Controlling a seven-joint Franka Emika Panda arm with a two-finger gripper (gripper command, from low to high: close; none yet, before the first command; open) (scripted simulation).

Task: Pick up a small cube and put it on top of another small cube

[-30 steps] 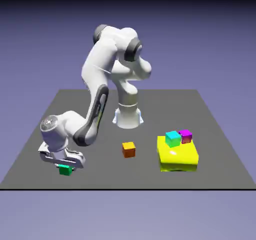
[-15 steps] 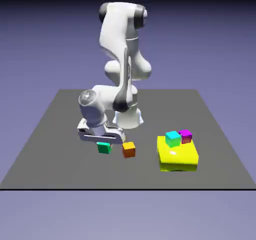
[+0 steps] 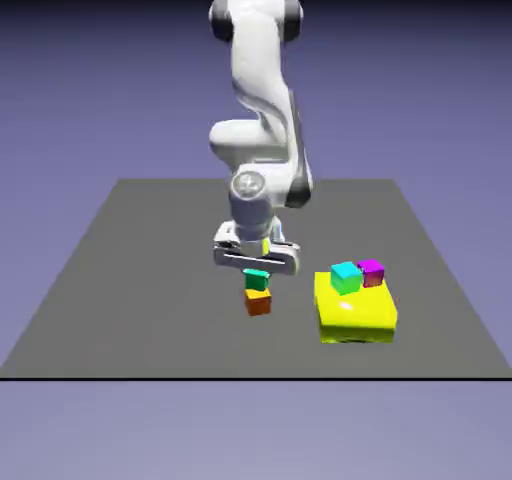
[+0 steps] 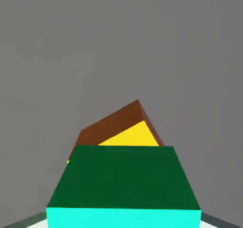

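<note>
The small green cube (image 3: 257, 279) hangs in my gripper (image 3: 257, 274), which is shut on it just above the small orange cube (image 3: 258, 301) on the table. I cannot tell from the exterior view whether the two cubes touch. In the hand view the green cube (image 4: 124, 177) fills the lower middle, teal on its near face. Behind it shows the orange cube (image 4: 121, 127) with its yellow top face, turned at an angle to the green one. The green cube covers my fingertips.
A big yellow block (image 3: 354, 311) lies at the exterior view's right of the orange cube, carrying a cyan cube (image 3: 346, 277) and a magenta cube (image 3: 371, 272). The grey table (image 3: 130, 268) spreads around them.
The arm has swung from the exterior view's left toward the middle, carrying the green cube from near the table's front left to a spot directly over the orange cube.
</note>
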